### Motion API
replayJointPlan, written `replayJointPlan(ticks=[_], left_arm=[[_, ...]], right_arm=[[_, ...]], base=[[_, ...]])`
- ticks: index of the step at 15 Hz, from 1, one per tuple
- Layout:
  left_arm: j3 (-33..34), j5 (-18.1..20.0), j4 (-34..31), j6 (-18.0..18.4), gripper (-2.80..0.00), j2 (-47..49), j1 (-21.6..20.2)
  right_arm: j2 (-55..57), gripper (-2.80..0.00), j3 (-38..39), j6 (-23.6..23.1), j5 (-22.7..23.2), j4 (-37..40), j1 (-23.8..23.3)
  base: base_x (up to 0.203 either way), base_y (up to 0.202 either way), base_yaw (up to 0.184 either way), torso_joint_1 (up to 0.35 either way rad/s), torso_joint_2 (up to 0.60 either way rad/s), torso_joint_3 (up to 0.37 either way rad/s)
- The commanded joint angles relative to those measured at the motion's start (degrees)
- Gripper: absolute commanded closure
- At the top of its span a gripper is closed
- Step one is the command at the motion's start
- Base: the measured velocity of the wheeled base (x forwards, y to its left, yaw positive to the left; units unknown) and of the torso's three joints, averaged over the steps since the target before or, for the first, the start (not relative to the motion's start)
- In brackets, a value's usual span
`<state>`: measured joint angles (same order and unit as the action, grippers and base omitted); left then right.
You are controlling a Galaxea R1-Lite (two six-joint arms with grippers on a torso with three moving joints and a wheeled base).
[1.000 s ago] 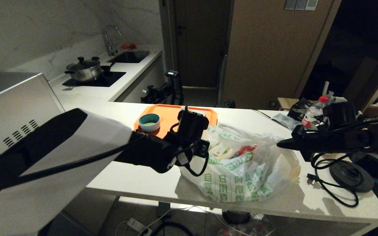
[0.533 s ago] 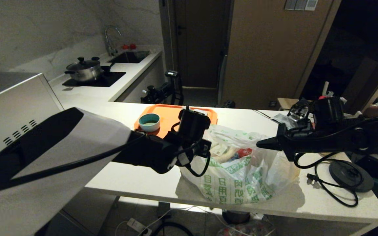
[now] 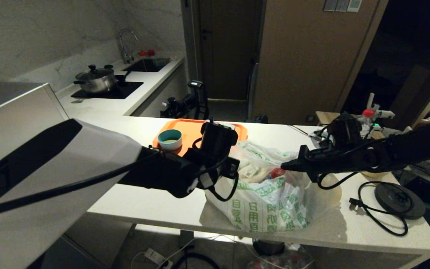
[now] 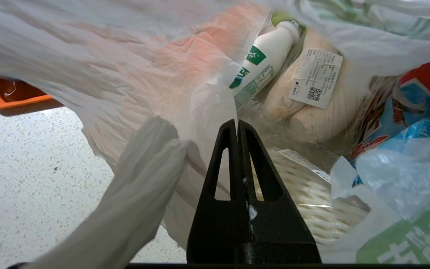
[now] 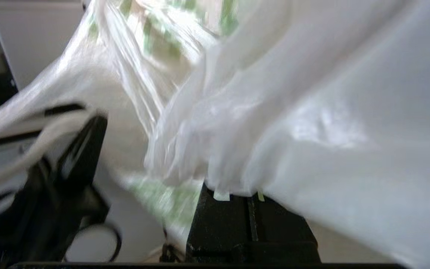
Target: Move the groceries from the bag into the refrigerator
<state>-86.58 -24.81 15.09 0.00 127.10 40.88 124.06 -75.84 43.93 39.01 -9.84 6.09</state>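
While the bag [image 3: 271,194] sits on the white desk [image 3: 151,201] just in front of the orange tray [image 3: 190,130], we have a claw at each side of its mouth. Our left claw [image 4: 237,125] is pinched tight, its fingers pressed together, with nothing caught between the tips at the bag's left rim. Our right claw [image 3: 286,166] reaches in from the right, closed as well, its tip at the bag's right rim; in the right wrist view white plastic drapes over the fingers, so we cannot tell whether it grips the film. Inside the bag lie the groceries: a white bottle [image 4: 265,59] with a green label, a pale beige lump [image 4: 304,101] bearing a printed sticker, a red and blue packet [image 4: 405,108]. A teal bowl [image 3: 170,139] stands on the tray.
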Motion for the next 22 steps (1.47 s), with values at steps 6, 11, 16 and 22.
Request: replayJointPlan(ticks=[6, 11, 16, 22], left_arm=[[0.1, -0.2, 0.1, 0.0, 0.0, 0.1, 0.0], [0.2, -0.1, 0.1, 0.0, 0.0, 0.1, 0.0], [1.0, -0.1, 0.2, -0.1, 0.0, -0.6, 0.0], [3.0, -0.1, 1.1, -0.5, 0.0, -2.5, 0.0]], right_arm=[[4.6, 0.0, -7.9, 0.7, 0.1, 0.3, -5.5], [3.0, 0.0, -9.8, 0.8, -0.1, 2.4, -8.1], [-10.4, 0.0, -2.1, 0.5, 0.2, 4.1, -2.3], [-4.4, 0.0, -2.8, 0.2, 0.2, 4.0, 3.6]], base=[[0.0, 0.0, 0.0, 0.0, 0.0, 0.0], [0.0, 0.0, 0.0, 0.0, 0.0, 0.0], [0.0, 0.0, 0.0, 0.0, 0.0, 0.0], [0.0, 0.0, 0.0, 0.0, 0.0, 0.0]])
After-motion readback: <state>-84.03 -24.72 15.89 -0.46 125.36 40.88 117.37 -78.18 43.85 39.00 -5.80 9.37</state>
